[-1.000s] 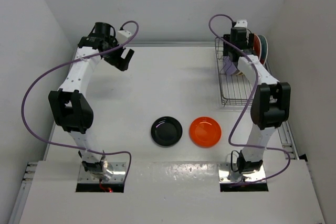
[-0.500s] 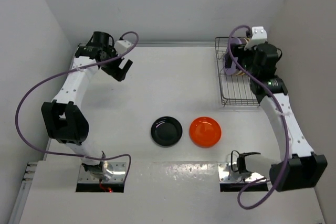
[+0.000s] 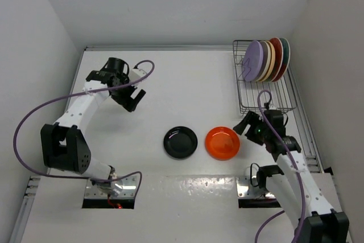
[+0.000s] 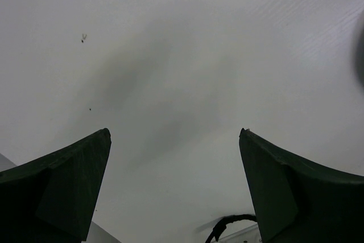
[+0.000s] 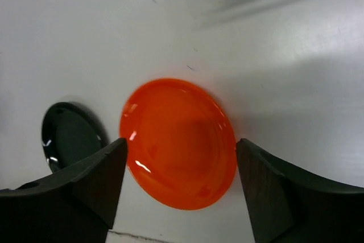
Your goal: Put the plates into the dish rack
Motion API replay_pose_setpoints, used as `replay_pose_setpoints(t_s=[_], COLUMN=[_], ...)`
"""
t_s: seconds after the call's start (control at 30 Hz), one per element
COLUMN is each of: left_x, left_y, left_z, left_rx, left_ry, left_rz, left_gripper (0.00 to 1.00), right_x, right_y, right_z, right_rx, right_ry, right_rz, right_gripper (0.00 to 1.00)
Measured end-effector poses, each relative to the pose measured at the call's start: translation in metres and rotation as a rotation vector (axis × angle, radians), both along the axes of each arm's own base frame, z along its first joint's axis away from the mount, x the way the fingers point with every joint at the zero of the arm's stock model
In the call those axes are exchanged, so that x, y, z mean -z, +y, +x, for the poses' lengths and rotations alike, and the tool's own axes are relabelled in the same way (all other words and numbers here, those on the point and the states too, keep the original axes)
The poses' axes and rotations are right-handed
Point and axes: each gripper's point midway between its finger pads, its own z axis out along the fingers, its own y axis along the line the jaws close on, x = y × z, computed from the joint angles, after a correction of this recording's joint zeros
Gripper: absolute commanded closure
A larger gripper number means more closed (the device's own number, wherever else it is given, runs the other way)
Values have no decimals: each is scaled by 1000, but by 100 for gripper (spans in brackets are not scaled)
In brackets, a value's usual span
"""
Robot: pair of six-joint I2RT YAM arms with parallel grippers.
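Note:
An orange plate and a glossy black plate lie flat side by side on the white table. The dish rack stands at the back right. A lavender plate, a cream-white one, a pale yellow one, a red one and a dark green one stand upright at its far end. My right gripper is open and empty, just right of the orange plate. In the right wrist view its open gripper frames the orange plate, with the black plate to the left. My left gripper is open and empty over bare table; its wrist view shows the open gripper.
White walls close in the table on the left, back and right. The near half of the rack holds no plates. Purple cables loop off both arms. The two arm bases sit at the near edge.
My right arm has swung away from the rack and come down toward the near side, beside the orange plate. My left gripper has moved nearer.

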Motion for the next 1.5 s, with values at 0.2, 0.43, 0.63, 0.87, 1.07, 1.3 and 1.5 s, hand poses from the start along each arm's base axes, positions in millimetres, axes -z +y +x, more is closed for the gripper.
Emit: replay_pose_setpoints(t_s=[0.2,0.43,0.63,0.87,1.07,1.3,1.5], left_x=[-3,-16,-21,-21,-20,-16,-17], left_y=[11,15,15,15,15,19,26], left_z=[-24,-35,-35,-35,-35,-32,-18], left_rx=[-27,-46,-49,-48,-49,-61,-86], left_ry=[-34,-93,-114,-113,-112,-95,-89], left_rz=[30,31,27,22,22,36,65], left_gripper=[0,0,0,0,0,0,0], right_x=[71,92,101,97,32,-143,-214], right_y=[-5,6,18,18,16,22,-17], right_z=[-48,-48,-37,-36,-9,72,156], right_rx=[119,142,158,125,-3,-87,13], right_ry=[250,277,239,198,87,-310,-423], right_rz=[25,96,194,170,12,-140,-456], right_gripper=[34,51,93,100,100,100,100])
